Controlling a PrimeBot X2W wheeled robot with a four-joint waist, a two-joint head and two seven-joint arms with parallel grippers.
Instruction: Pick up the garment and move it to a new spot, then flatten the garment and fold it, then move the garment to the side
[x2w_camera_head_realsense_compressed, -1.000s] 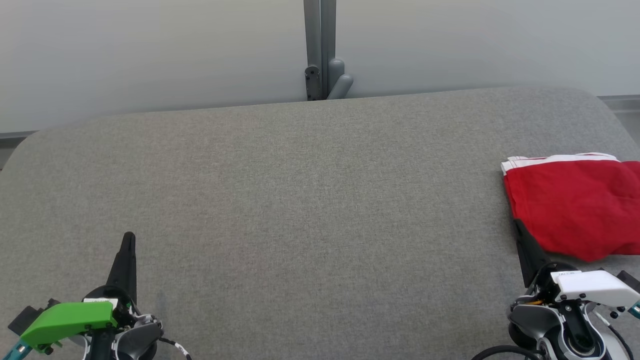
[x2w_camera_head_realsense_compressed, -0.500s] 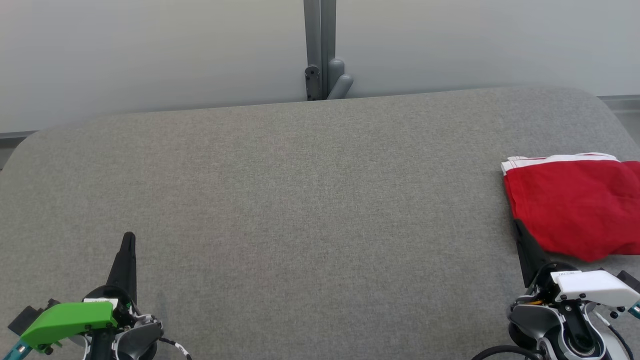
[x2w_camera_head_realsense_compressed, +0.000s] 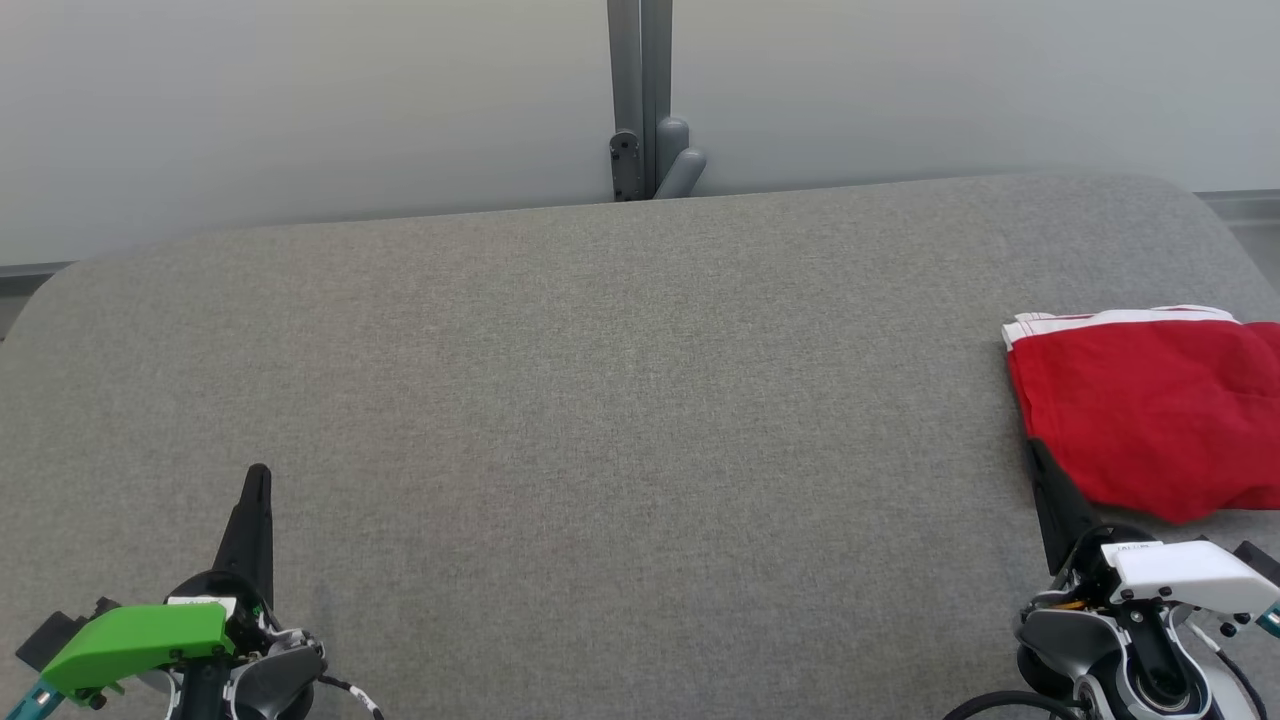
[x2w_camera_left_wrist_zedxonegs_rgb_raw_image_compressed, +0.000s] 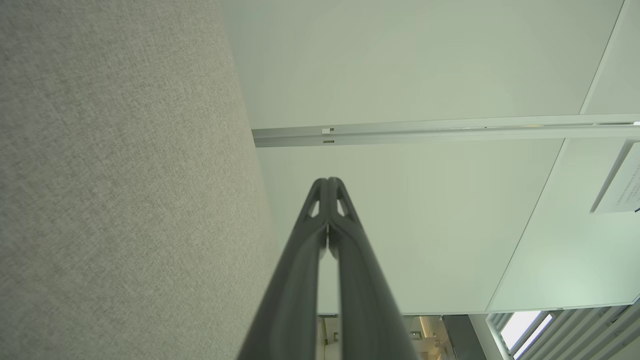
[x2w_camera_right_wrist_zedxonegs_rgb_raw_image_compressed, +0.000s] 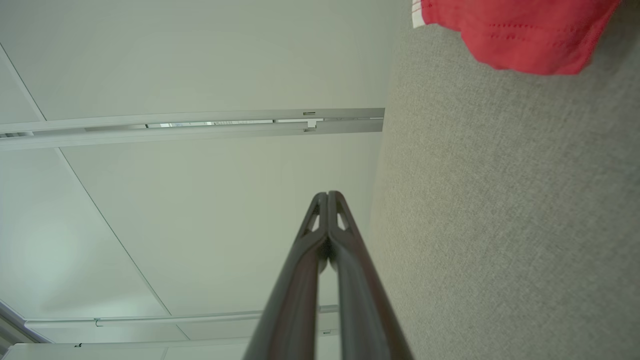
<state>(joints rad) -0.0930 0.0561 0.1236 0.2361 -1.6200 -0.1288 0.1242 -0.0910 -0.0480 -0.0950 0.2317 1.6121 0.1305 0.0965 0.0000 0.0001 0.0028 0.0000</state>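
Nearest, at 7 o'clock in the head view, the left gripper (x2w_camera_head_realsense_compressed: 257, 474) points out over the grey padded table (x2w_camera_head_realsense_compressed: 600, 400), fingers pressed together and empty, and at 5 o'clock the right gripper (x2w_camera_head_realsense_compressed: 1034, 449) is likewise pinched closed on nothing. Just beyond its tip, at 3 o'clock, the folded red garment (x2w_camera_head_realsense_compressed: 1150, 410) lies on the table, a white band along its far edge; farthest, at 12 o'clock, a grey post (x2w_camera_head_realsense_compressed: 640, 100) stands against the pale wall

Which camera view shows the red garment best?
The head view: the garment lies on the table's right side, mostly visible, with white trim. The right wrist view catches one red corner. The left wrist view looks along table and wall.
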